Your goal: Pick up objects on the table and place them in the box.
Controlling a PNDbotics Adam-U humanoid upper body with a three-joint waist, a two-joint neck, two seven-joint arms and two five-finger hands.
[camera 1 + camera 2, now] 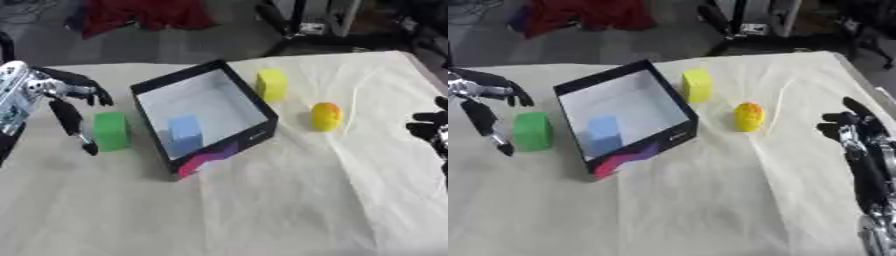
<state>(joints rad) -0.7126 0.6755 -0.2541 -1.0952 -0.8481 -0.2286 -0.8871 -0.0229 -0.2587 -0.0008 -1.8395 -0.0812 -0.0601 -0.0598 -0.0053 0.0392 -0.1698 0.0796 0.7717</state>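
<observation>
A black box (262, 102) with a white inside stands at the table's middle, and a light blue block (185, 131) lies in it. A green block (111, 131) stands just left of the box. My left hand (68, 100) hovers open over the green block's left side, fingers pointing down, not touching it. A yellow block (272, 85) stands by the box's far right corner. A yellow and orange rounded object (326, 116) lies to the right of the box. My right hand (852, 125) hovers open at the right edge, fingers pointing sideways.
A cream cloth (289, 200) covers the table, with wide bare room in front. Beyond the far edge are a red fabric heap (144, 15) and dark stand legs (302, 30) on the floor.
</observation>
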